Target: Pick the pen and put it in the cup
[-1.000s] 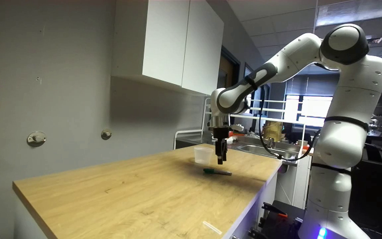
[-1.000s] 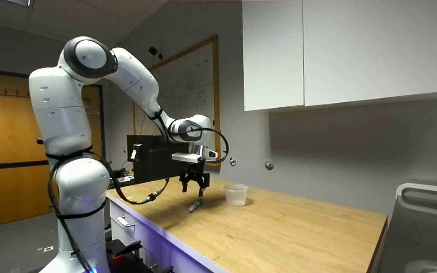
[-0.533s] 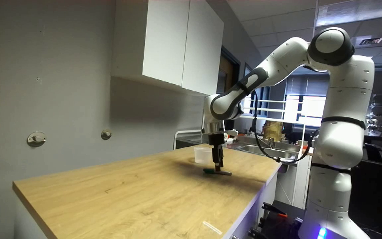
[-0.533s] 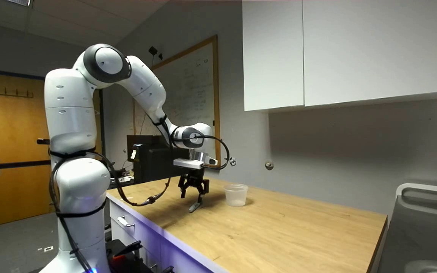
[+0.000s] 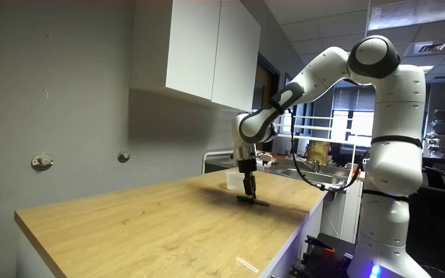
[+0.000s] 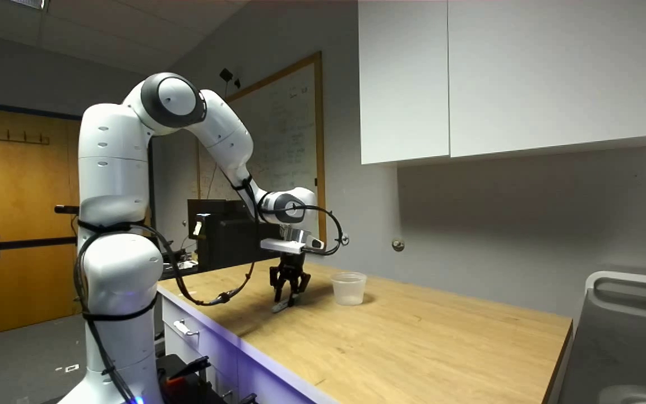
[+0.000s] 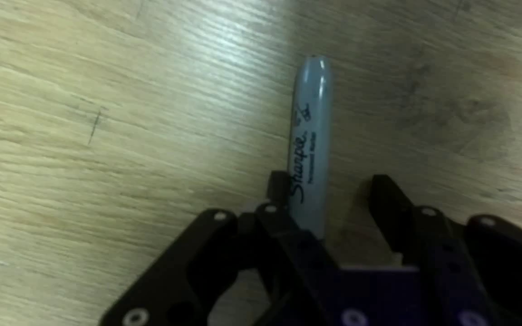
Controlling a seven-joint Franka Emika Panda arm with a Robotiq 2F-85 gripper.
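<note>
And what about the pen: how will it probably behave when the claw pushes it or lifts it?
The pen is probably stiff, since its visible part looks straight. It may roll if the claw pushes it sideways, as its body looks rounded. It could also slip in a loose grip: its surface shows a glossy shine.

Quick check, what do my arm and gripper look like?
The arm is white, with dark grey joint rings, black straps, a black cable and a blue light low down. The gripper is black, with two linked fingers and pale round screws.
</note>
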